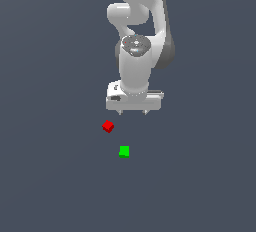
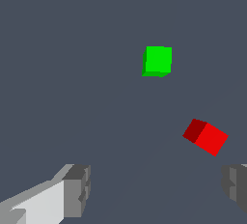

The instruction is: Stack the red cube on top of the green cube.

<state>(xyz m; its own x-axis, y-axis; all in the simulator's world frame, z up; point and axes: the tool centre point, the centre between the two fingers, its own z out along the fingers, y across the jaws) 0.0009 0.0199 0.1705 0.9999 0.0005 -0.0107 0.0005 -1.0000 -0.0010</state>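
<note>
The red cube (image 1: 108,126) lies on the grey floor, turned at an angle. The green cube (image 1: 124,151) lies apart from it, nearer the camera and a little to the exterior view's right. My gripper (image 1: 132,112) hangs above the floor, behind both cubes and to the exterior view's right of the red one. Its jaws are open and hold nothing. In the wrist view the red cube (image 2: 206,137) sits near one fingertip (image 2: 235,185), the green cube (image 2: 157,61) lies farther off, and the gripper (image 2: 157,189) stands wide open with the other fingertip (image 2: 77,190) in sight.
The white robot arm (image 1: 137,36) rises behind the gripper. The plain dark grey floor (image 1: 200,186) spreads all around the two cubes.
</note>
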